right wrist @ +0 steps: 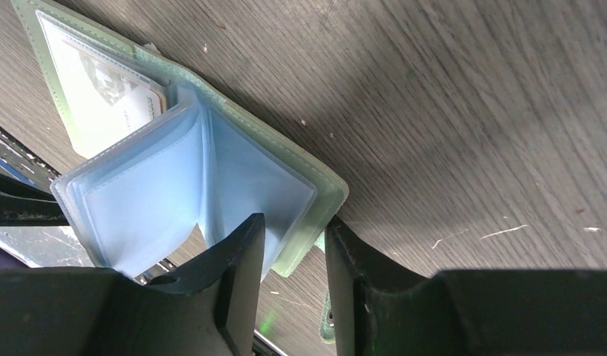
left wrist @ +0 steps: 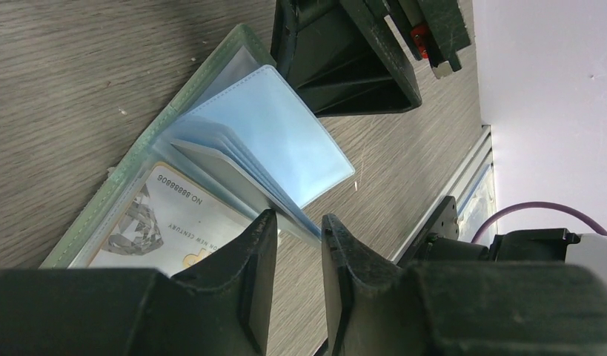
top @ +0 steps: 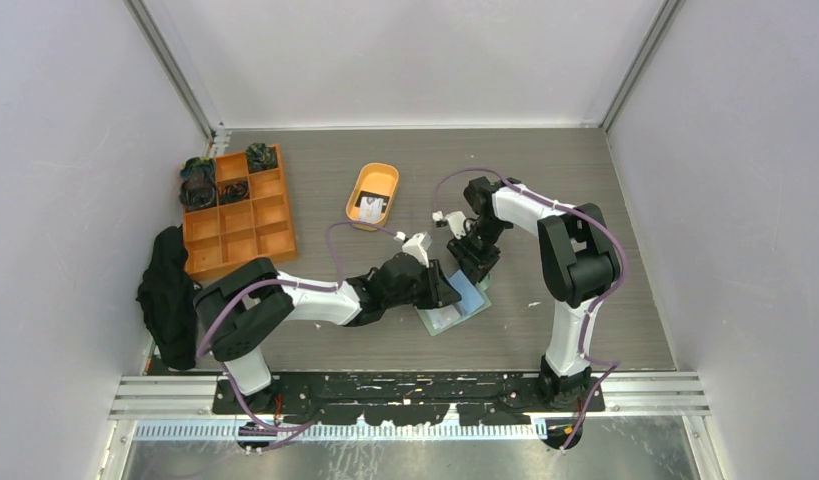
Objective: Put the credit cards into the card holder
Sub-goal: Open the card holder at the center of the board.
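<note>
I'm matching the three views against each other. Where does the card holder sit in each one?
Top external: card holder lies open just below the middle.
Left wrist: left of centre, slanting from top middle to lower left.
Right wrist: upper left to centre.
Shared landmark: the white card in its clear pocket, beside the blue sleeves.

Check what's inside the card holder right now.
The card holder lies open. One pale card printed with a number sits in a clear pocket, beside fanned blue sleeves. The top sleeve looks empty; those stacked beneath are covered, so their contents cannot be seen.
</note>
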Action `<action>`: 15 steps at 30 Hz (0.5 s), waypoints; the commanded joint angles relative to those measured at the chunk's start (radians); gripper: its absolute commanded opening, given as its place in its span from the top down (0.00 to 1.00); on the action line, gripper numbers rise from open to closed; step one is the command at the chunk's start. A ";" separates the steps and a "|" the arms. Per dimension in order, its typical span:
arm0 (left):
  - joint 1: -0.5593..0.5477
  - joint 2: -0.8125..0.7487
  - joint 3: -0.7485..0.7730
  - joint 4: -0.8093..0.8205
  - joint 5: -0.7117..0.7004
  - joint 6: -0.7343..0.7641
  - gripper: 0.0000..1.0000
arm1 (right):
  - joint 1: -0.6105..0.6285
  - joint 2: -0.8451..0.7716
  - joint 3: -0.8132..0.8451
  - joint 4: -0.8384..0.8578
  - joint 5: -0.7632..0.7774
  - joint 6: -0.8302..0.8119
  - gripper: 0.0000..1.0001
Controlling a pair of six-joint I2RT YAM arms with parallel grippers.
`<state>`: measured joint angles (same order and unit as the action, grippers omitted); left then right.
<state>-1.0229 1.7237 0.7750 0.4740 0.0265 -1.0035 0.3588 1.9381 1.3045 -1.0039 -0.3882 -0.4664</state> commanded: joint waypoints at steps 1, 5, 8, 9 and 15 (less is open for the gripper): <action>-0.001 -0.025 0.010 0.060 -0.018 0.031 0.69 | 0.005 -0.008 0.028 -0.015 -0.024 0.012 0.57; 0.004 -0.020 0.009 0.092 -0.004 0.034 0.66 | 0.003 -0.012 0.027 -0.016 -0.027 0.013 0.54; 0.006 -0.007 0.009 0.111 0.010 0.034 0.64 | -0.003 -0.021 0.028 -0.015 -0.033 0.015 0.51; 0.007 -0.003 0.008 0.115 0.013 0.034 0.64 | -0.006 -0.024 0.028 -0.016 -0.036 0.015 0.50; 0.016 0.008 -0.011 0.149 0.027 0.030 0.66 | -0.045 -0.073 0.019 0.001 -0.057 0.018 0.45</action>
<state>-1.0180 1.7260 0.7715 0.5354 0.0364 -0.9871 0.3424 1.9377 1.3045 -1.0035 -0.4080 -0.4622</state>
